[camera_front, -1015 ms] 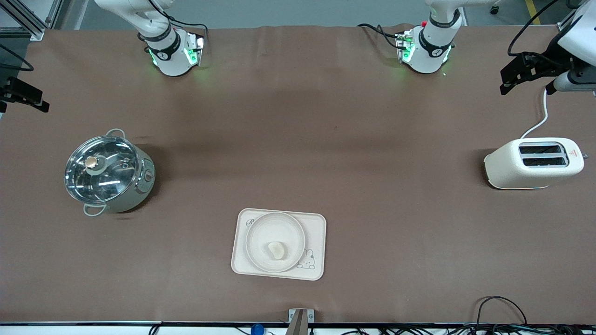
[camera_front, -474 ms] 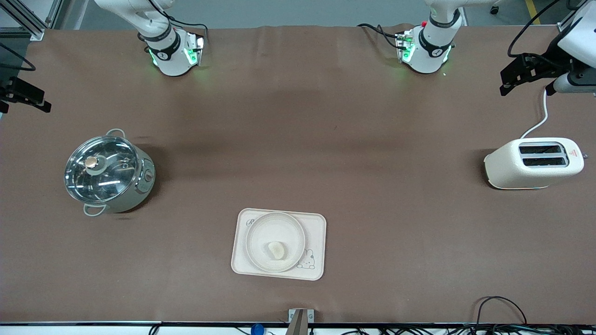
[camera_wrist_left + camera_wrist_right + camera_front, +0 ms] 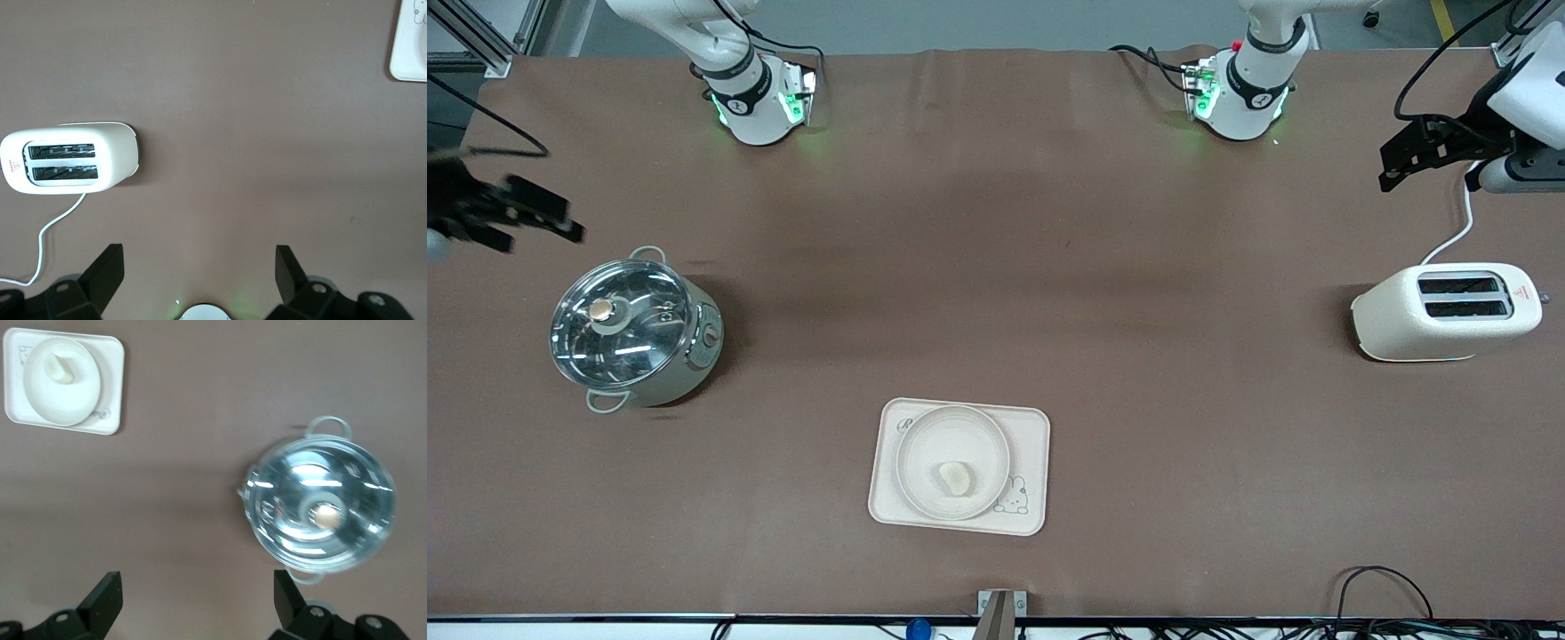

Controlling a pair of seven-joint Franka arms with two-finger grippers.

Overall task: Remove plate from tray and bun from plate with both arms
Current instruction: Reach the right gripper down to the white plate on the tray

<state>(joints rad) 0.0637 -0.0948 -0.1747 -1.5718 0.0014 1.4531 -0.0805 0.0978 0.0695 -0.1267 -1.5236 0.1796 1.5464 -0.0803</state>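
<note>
The round cream plate (image 3: 951, 460) sits on the rectangular rabbit tray (image 3: 1032, 444) near the front camera, mid-table. The small pale bun (image 3: 956, 478) lies on the plate. Plate (image 3: 61, 381) and bun (image 3: 59, 370) also show in the right wrist view. My right gripper (image 3: 511, 218) is open and empty, high over the table edge beside the pot; it shows open in its wrist view (image 3: 197, 597). My left gripper (image 3: 1418, 156) is open and empty, high over the table's other end above the toaster; it shows open in its wrist view (image 3: 199, 273).
A steel pot with a glass lid (image 3: 633, 333) stands toward the right arm's end. A white toaster (image 3: 1448, 311) with a cord stands toward the left arm's end. A corner of the tray (image 3: 408, 47) shows in the left wrist view.
My right gripper has swung in from the table edge toward the pot. My left gripper shifted slightly. Plate, bun and tray have not moved.
</note>
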